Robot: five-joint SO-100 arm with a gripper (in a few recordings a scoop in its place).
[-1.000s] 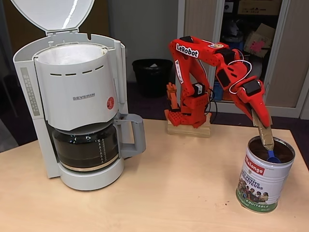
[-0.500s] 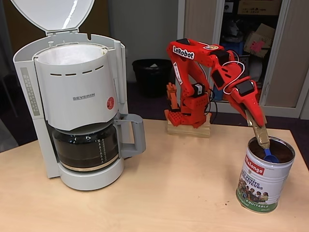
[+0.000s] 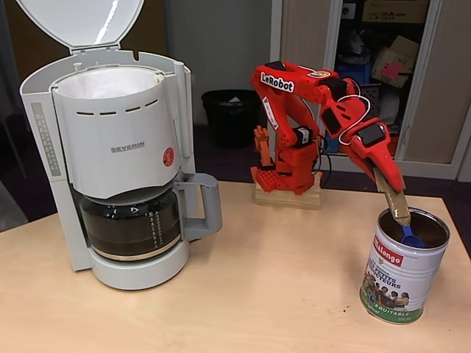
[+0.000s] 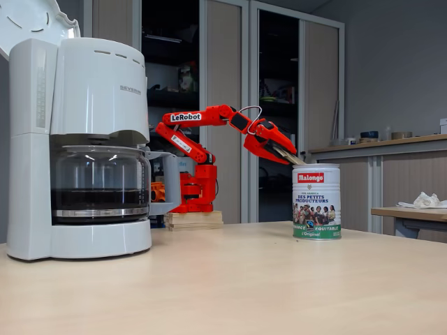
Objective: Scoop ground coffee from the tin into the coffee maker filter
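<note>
The tin (image 3: 399, 278) stands open at the table's right, with dark ground coffee (image 3: 433, 231) inside; its Malongo label also faces another fixed view (image 4: 316, 203). My red gripper (image 3: 391, 182) hangs over the tin's rim, shut on the tan handle of a blue scoop (image 3: 413, 240) whose bowl dips into the tin. In the side-on fixed view the gripper (image 4: 282, 154) slants down to the tin's top. The white coffee maker (image 3: 110, 154) stands at the left, lid (image 3: 81, 20) raised, with a white paper filter (image 3: 110, 82) in the open basket. Its carafe (image 4: 99, 183) holds dark liquid.
The arm's wooden base (image 3: 288, 198) sits at the table's back edge. A few dark crumbs (image 3: 346, 302) lie on the table left of the tin. The tin is close to the table's right edge. A black bin (image 3: 232, 115) stands on the floor behind.
The arm has shifted slightly left and its upper links dropped a little. The scoop's handle leans more steeply, and the blue bowl stays inside the tin.
</note>
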